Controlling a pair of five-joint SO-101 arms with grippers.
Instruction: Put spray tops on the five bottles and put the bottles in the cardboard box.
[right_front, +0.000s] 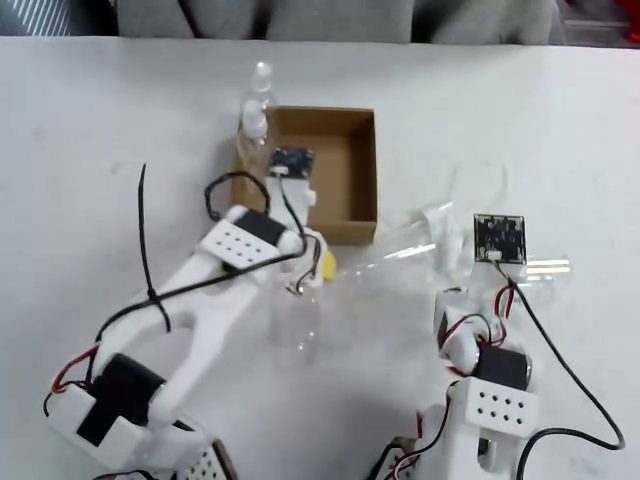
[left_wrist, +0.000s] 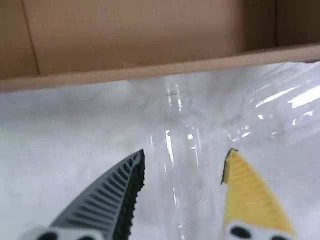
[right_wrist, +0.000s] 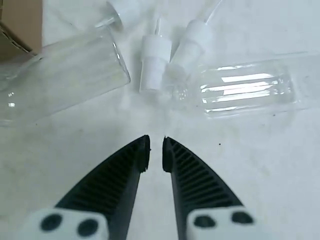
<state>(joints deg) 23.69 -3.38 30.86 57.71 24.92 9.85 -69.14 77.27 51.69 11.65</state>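
Observation:
My left gripper (left_wrist: 182, 152) is open, its grey finger (left_wrist: 117, 195) and yellow finger (left_wrist: 247, 192) on either side of a clear capless bottle (left_wrist: 175, 140) whose neck points at the cardboard box (left_wrist: 140, 40). I cannot tell whether the pads touch it. From above, this gripper (right_front: 315, 265) is at the box's (right_front: 345, 175) near left corner. My right gripper (right_wrist: 156, 142) is shut on nothing, short of three white spray tops (right_wrist: 152, 62) that lie between two clear bottles on their sides (right_wrist: 65, 75) (right_wrist: 245, 90).
Two capped bottles (right_front: 257, 105) stand at the box's far left corner. One of the two bottles by the spray tops rests against the box wall beside my left gripper. The right arm (right_front: 490, 390) is at the front right. A black cable (right_front: 148, 250) trails over the table's left side.

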